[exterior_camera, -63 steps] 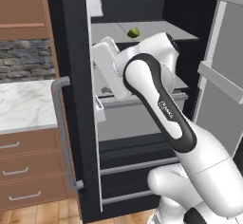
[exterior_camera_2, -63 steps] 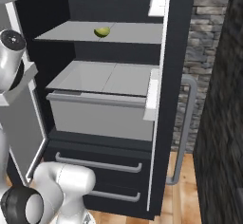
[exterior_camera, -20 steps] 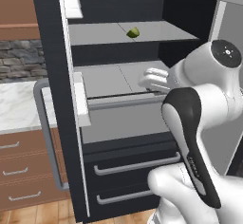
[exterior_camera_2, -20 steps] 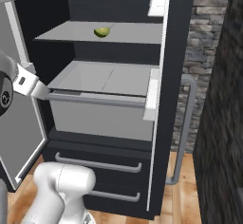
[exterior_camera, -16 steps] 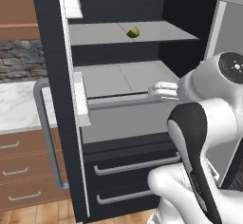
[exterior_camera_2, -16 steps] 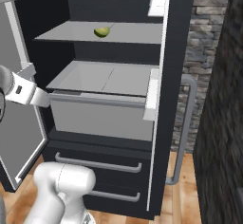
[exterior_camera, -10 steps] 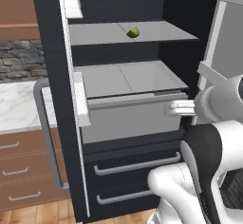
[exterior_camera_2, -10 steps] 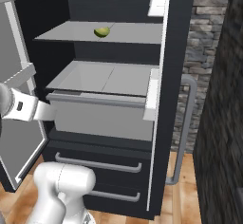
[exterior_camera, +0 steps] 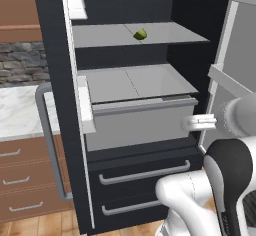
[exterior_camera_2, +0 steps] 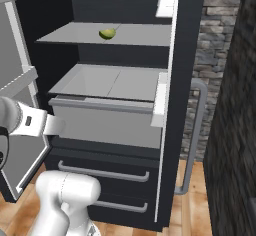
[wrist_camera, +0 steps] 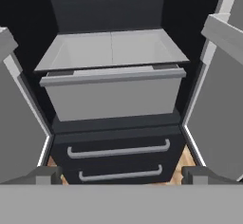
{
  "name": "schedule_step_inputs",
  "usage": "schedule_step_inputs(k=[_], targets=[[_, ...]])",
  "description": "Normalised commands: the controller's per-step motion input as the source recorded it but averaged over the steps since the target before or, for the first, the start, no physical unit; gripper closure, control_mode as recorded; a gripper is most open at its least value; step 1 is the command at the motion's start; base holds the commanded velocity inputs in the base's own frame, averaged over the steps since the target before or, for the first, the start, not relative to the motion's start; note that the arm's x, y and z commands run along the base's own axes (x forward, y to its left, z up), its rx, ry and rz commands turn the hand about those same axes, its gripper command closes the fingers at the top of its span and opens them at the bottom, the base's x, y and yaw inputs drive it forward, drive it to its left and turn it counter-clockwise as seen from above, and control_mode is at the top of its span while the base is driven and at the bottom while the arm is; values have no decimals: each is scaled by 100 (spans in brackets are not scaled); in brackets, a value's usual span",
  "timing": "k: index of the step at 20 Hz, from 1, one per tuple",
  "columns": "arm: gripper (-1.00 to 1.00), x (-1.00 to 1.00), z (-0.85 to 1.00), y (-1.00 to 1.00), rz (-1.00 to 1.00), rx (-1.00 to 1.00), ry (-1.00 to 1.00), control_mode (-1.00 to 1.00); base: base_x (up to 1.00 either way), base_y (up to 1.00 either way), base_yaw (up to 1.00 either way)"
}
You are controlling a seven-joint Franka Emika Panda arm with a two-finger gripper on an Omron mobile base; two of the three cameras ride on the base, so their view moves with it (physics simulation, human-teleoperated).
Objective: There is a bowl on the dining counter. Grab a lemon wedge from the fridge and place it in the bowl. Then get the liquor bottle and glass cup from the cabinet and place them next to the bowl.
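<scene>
Your inventory: lemon wedge [exterior_camera: 140,34] mid-shelf in the open fridge [exterior_camera: 135,120]; gripper [wrist_camera: 121,174] empty, jaws apart.

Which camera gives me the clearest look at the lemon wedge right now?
The right base view: the lemon wedge sits unobstructed on the fridge's upper shelf. The left base view shows it too, smaller. The hand view aims lower, at the drawers.

All views facing fridge [exterior_camera: 130,130] interior
</scene>
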Motion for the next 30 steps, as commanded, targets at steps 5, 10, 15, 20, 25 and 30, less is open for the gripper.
schedule_step_inputs(k=[5, 10, 15, 20, 25, 30], targets=[[-100, 0, 0, 0, 0, 0, 0, -100, 0, 0, 0], [-100, 0, 0, 0, 0, 0, 0, 100, 17, 0, 0], [-100, 0, 0, 0, 0, 0, 0, 100, 70, 10, 0], [-100, 0, 0, 0, 0, 0, 0, 100, 70, 3, 0], [-100, 0, 0, 0, 0, 0, 0, 100, 65, 0, 0], [-100, 0, 0, 0, 0, 0, 0, 100, 72, 0, 0]])
